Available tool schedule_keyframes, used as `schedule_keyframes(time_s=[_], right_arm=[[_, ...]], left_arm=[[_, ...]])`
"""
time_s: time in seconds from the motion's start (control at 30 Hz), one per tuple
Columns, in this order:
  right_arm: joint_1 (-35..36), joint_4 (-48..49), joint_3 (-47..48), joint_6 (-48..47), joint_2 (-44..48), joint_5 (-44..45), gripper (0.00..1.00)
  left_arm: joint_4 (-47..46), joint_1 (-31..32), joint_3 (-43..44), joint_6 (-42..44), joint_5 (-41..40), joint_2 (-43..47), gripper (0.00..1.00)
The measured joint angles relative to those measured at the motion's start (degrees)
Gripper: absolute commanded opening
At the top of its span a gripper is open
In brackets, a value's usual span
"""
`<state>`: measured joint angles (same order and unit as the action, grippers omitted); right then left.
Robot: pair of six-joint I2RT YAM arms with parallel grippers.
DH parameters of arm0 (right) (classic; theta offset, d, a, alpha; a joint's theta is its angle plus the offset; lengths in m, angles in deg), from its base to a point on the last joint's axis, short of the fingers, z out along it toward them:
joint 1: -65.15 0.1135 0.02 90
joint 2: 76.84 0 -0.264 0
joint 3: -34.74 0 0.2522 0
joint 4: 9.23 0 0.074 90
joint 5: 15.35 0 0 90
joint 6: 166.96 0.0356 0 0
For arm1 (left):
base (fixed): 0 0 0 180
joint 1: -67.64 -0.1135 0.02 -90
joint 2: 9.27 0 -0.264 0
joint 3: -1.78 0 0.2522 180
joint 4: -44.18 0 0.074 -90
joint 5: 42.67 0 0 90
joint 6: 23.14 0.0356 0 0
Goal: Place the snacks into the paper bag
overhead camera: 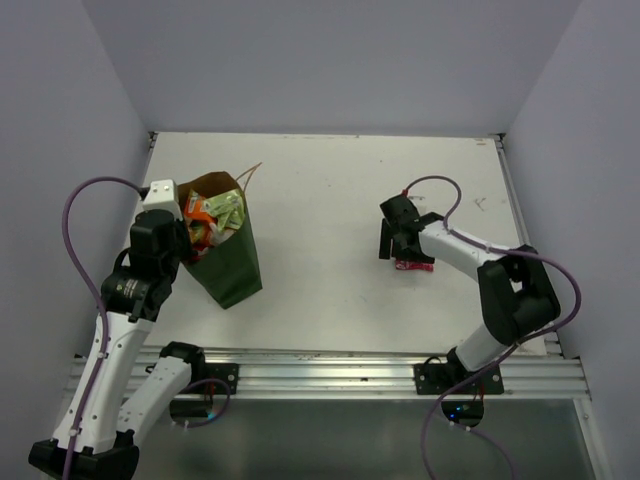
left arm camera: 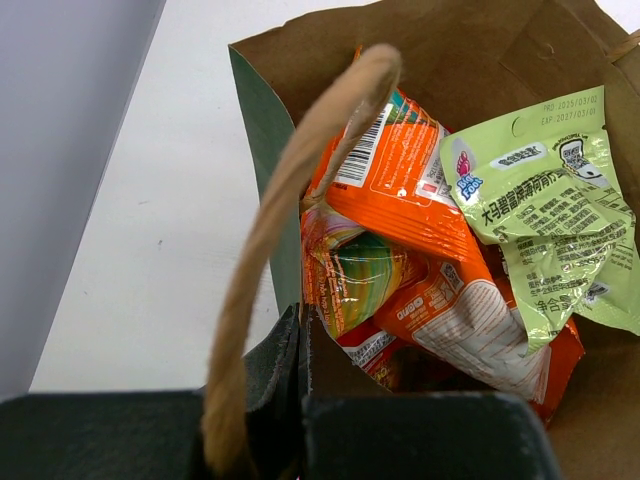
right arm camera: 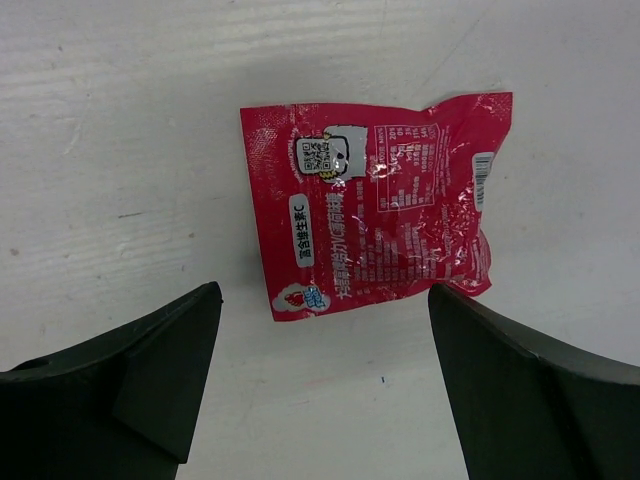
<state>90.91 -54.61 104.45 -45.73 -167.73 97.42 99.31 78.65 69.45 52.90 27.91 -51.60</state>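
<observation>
Right hand (right arm camera: 322, 290) spread, pink packet (right arm camera: 375, 205) just ahead

Top view: we see only a red sliver of the pink packet (overhead camera: 414, 264) beneath the right gripper (overhead camera: 398, 246), which covers the rest. Left wrist view: the paper bag (left arm camera: 262, 120) runs off the right and lower edges. A red packet (left arm camera: 350, 272) lies largely buried under the orange-white packet (left arm camera: 400, 190) and the green packet (left arm camera: 545, 220). The handle (left arm camera: 290, 200) is blurred, and the jaws of the left gripper (left arm camera: 302, 345) are dark, unfocused and cropped below. Right wrist view: both jaws are cropped below.
</observation>
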Motion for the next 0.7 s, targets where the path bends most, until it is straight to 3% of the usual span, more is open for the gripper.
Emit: schedule_keyframes(time_s=[0.17, 0.27, 0.3, 0.37, 0.4, 0.43, 0.6, 0.7], right_arm=[[-1.20, 1.68, -0.59, 0.24, -4.79, -1.33, 0.86], [-2.58, 4.02, -0.74, 0.24, -5.16, -2.80, 0.73], [-2.99, 4.59, -0.74, 0.11, -5.27, -3.10, 0.51], [-3.72, 5.70, -0.74, -0.59, -5.53, -3.93, 0.29], [-3.89, 6.03, -0.74, -0.74, -5.62, -4.28, 0.06], [-4.09, 6.29, -0.72, -1.27, -5.64, -4.33, 0.00], [-3.45, 3.89, 0.74, -3.15, -4.87, -5.20, 0.00], [-0.37, -1.62, 6.91, -5.27, -3.23, -6.14, 0.00]], left_arm=[[-0.09, 0.00, 0.00, 0.07, 0.00, -0.02, 0.00], [-0.07, 0.00, 0.00, 0.09, -0.04, -0.02, 0.00], [-0.09, 0.00, 0.00, 0.09, -0.04, 0.00, 0.00], [-0.07, 0.00, 0.00, 0.09, -0.07, 0.02, 0.00], [-0.07, 0.00, 0.00, 0.09, -0.07, 0.04, 0.00], [-0.07, 0.00, 0.00, 0.09, -0.07, 0.04, 0.00], [-0.09, 0.00, 0.00, 0.09, -0.07, 0.02, 0.00], [-0.17, 0.00, 0.00, 0.11, -0.04, -0.11, 0.00]])
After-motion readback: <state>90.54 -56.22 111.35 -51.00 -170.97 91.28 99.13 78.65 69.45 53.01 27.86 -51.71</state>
